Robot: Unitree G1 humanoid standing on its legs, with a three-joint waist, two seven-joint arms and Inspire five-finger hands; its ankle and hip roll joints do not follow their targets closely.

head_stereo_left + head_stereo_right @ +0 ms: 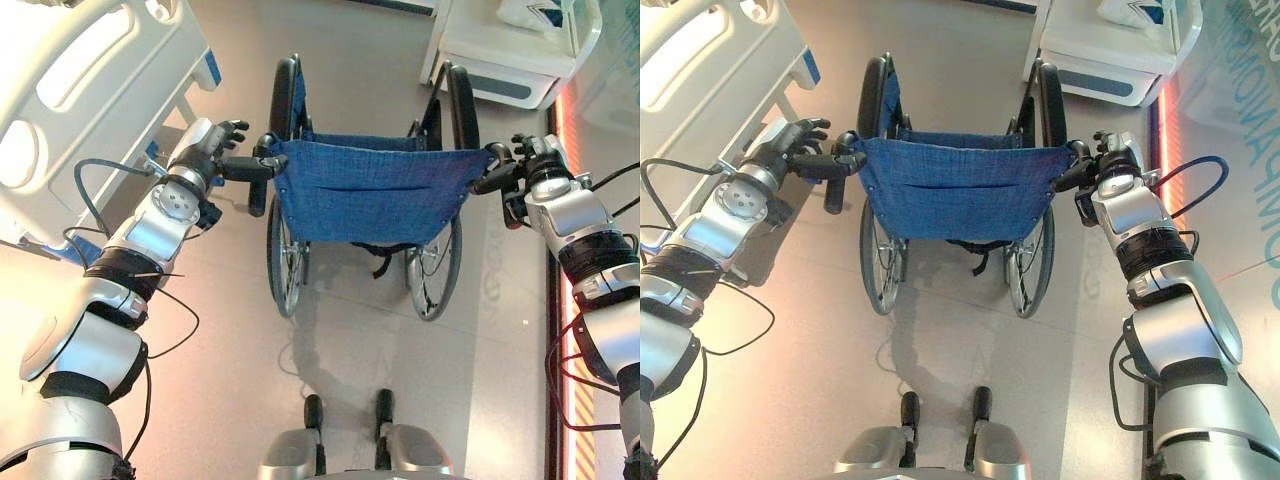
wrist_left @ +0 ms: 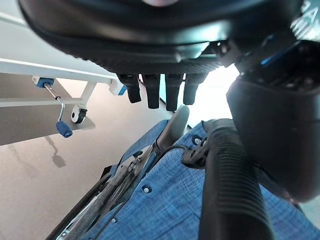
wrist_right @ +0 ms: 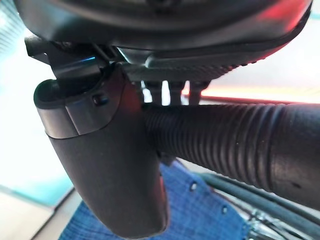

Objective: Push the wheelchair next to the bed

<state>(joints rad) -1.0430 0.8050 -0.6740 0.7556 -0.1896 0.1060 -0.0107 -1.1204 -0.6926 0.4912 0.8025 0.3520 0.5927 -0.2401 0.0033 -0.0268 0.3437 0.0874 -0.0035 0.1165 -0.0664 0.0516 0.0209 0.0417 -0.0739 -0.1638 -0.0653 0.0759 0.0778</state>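
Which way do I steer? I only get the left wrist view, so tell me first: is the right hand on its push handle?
Observer: Yes. The right hand has its thumb on one side of the ribbed right handle and its fingers on the other.
Operator: And where does the bed sit relative to the chair?
Observer: The bed stands ahead on the robot's left, with open floor between it and the wheelchair.
Operator: Anything on the other side?
Observer: A white cabinet stands ahead on the right, beyond the wheelchair's right armrest.
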